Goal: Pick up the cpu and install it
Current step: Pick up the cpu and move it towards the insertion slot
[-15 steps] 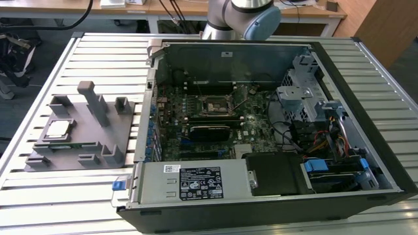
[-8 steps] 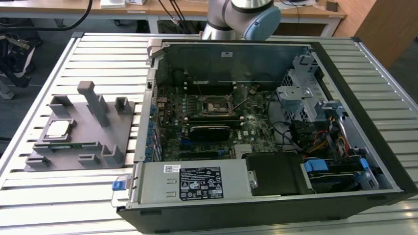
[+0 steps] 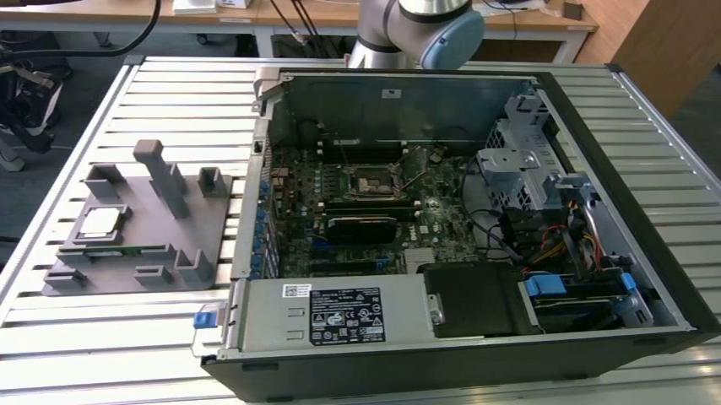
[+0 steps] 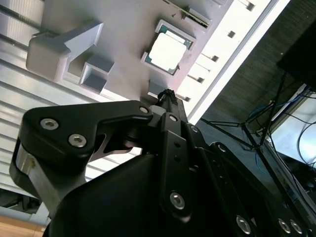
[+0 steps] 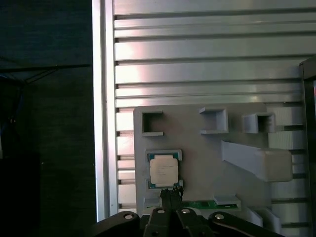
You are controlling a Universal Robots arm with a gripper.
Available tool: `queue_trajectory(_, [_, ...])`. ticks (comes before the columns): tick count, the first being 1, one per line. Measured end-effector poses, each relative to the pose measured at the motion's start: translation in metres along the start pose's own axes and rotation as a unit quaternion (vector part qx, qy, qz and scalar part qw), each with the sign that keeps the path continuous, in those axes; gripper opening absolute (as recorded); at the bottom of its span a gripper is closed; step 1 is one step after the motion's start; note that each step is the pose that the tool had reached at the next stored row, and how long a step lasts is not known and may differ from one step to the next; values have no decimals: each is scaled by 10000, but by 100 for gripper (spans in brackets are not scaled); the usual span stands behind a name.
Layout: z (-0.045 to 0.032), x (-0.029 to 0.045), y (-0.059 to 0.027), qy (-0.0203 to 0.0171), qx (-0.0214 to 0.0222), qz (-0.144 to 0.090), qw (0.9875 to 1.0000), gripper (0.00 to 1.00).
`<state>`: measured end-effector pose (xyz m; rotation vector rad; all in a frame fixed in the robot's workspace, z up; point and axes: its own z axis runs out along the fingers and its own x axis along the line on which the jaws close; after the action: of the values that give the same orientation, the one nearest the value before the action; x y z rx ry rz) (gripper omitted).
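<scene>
Silver cpu (image 5: 164,171) rests in grey tray (image 5: 207,168) beside closed, cropped tool (image 5: 171,193).

Soft, even light fills the exterior view; the case (image 3: 451,105) is shadowed inside. In the second wrist view the cpu (image 4: 168,51) glares white and the table (image 4: 232,54) beside it washes out. In the first wrist view the table gleams and the floor (image 5: 44,123) is dark.

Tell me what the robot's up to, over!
Tool shut, empty, hovering by the cpu. Cpu lies in its tray pocket, not yet picked. Memory stick lies close beside it.
</scene>
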<state>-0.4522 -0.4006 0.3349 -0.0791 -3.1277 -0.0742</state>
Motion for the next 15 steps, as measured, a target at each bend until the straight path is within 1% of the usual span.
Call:
queue_trajectory(1, [7,0,-1,0,8,0,10000,11])
queue_trajectory(2, [17,0,0,-5,29,0,10000,11])
queue_trajectory(3, [23,6,0,-23,55,0,10000,11])
queue_trajectory(4, [29,13,0,-55,67,-1,10000,11])
queue_trajectory(6, [57,13,-2,-87,65,-3,9999,11])
queue_trajectory(8, [86,15,-3,-106,63,-4,9999,11])
queue_trajectory(15, [126,15,-11,-107,56,-9,9999,11])
